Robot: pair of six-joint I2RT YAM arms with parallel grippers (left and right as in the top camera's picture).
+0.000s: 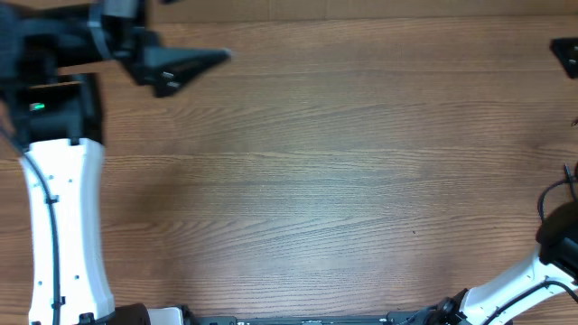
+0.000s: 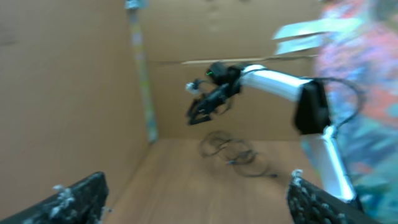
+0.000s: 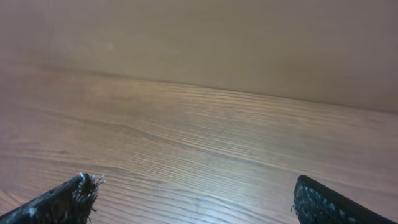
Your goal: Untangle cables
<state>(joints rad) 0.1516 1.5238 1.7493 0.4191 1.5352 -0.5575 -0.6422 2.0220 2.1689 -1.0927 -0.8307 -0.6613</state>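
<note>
The cables [image 2: 231, 152] are thin black cords lying in loose loops on the wooden table [image 1: 307, 181]. They show in the blurred left wrist view, at the far side; the overhead view shows a bit of them at the right edge. My right gripper [image 2: 200, 113] hangs a little above them and to their left, holding nothing. In its own view the right gripper [image 3: 199, 202] is open over bare wood. Only a bit of it shows in the overhead view [image 1: 564, 54], at the right edge. My left gripper [image 1: 181, 65] is at the table's far left corner, open and empty [image 2: 199, 205], far from the cables.
Brown cardboard walls [image 2: 74, 74] enclose the table, with a taped corner seam [image 2: 142, 74]. A person in a colourful shirt [image 2: 367, 93] stands behind the white right arm [image 2: 280, 81]. The white left arm [image 1: 63, 226] runs along the left edge.
</note>
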